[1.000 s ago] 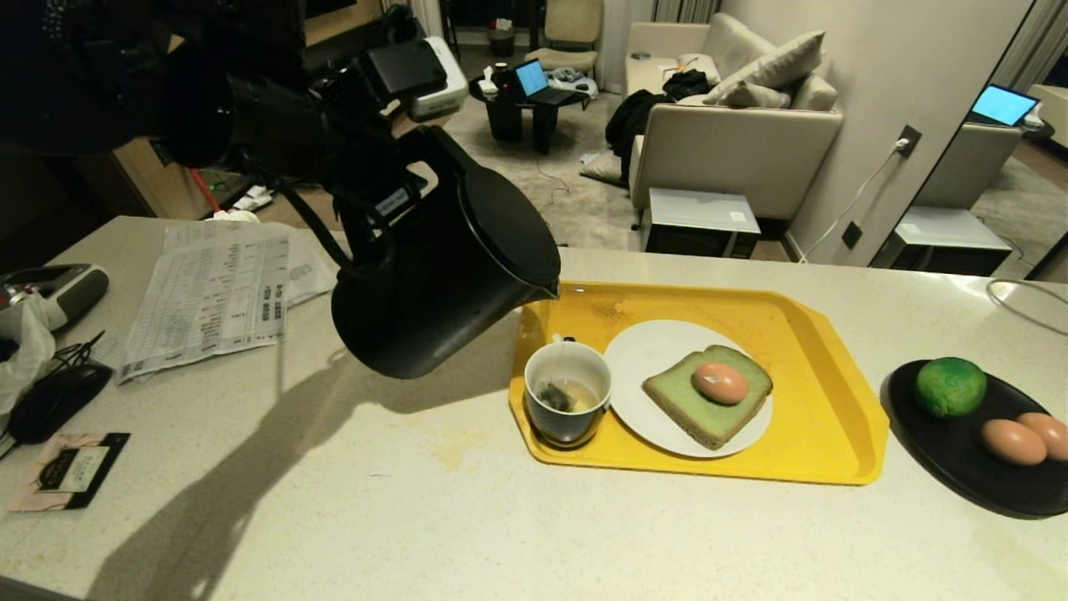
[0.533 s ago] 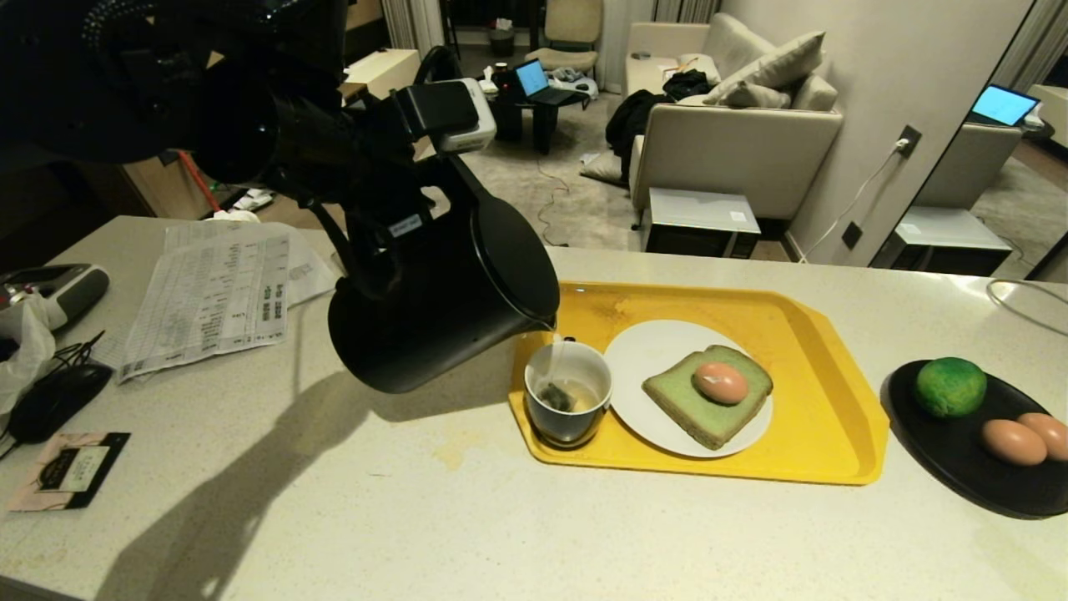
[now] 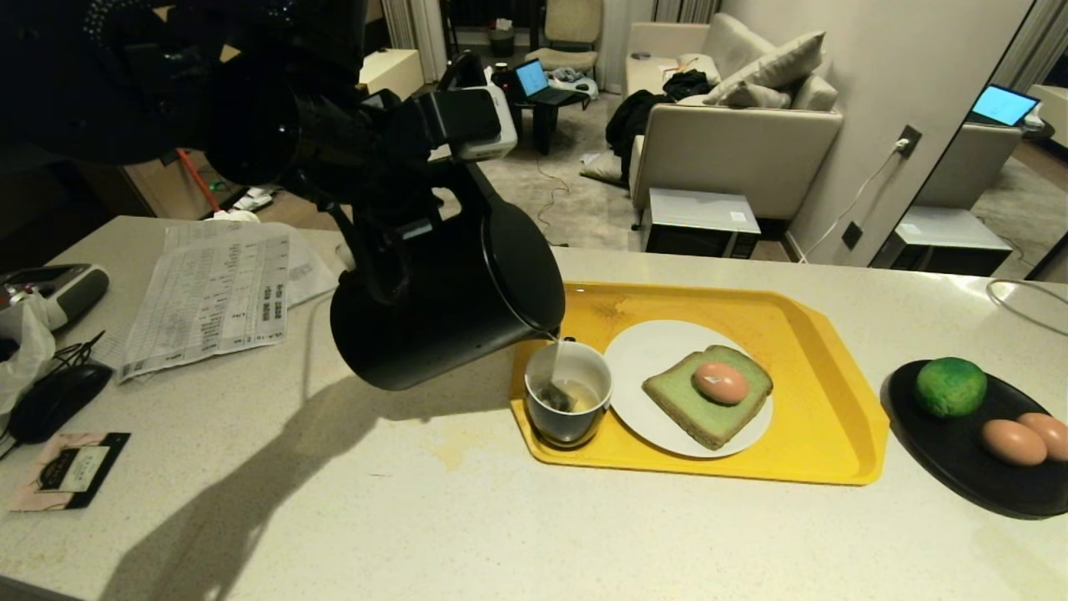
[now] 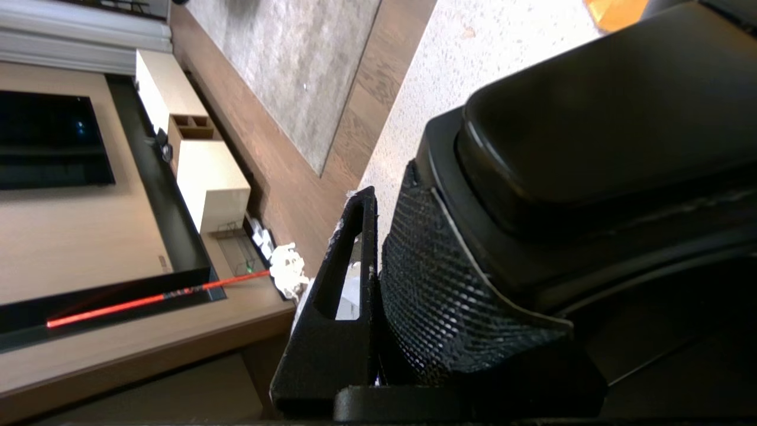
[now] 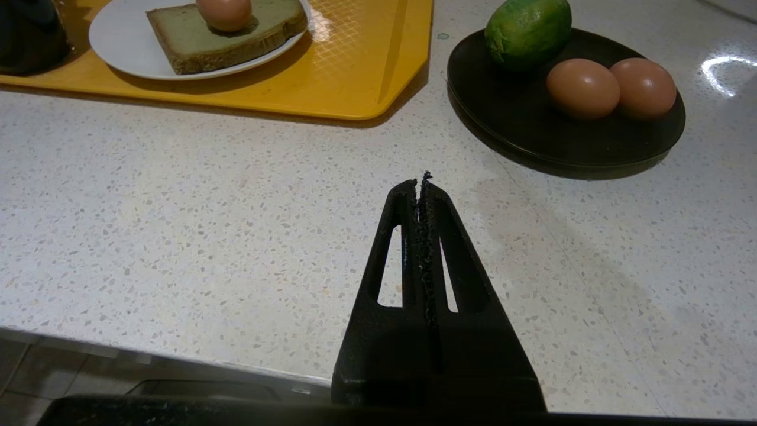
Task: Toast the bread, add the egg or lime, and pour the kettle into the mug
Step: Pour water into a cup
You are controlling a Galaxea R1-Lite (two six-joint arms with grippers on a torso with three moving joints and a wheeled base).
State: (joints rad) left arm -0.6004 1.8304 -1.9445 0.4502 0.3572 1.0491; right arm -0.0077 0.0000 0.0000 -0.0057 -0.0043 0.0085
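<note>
Over the left end of the yellow tray [image 3: 801, 392], the kettle [image 3: 442, 309] is tipped way over with its spout right above the mug [image 3: 567, 405], and a thin stream now runs from spout to cup. A second ago the kettle sat a bit further left and nothing was coming out yet, so it has swung in closer and started pouring. Everything else looks the same as before.

The left tool [image 4: 378, 278] is pinching the kettle by its handle, up and to the left of the mug. In the wrist view one finger [image 4: 346, 278] is visible pressed against the textured black grip; the other finger is hidden behind the kettle body. In the head view the arm and kettle are all black on black, so the actual grip is hard to pick out there.

Just right of the mug, touching distance, is the white plate [image 3: 642, 359] with the bread [image 3: 697, 409] and the egg [image 3: 721, 382] sitting on top of it. Further right, off the tray on the surface [image 3: 501, 517], is a black dish [image 3: 959, 467] with the lime [image 3: 949, 386] and two plain brown eggs [image 3: 1012, 441].

The right tool [image 5: 423, 195] hangs over the near edge of the surface, fingers pressed together with nothing between them.
</note>
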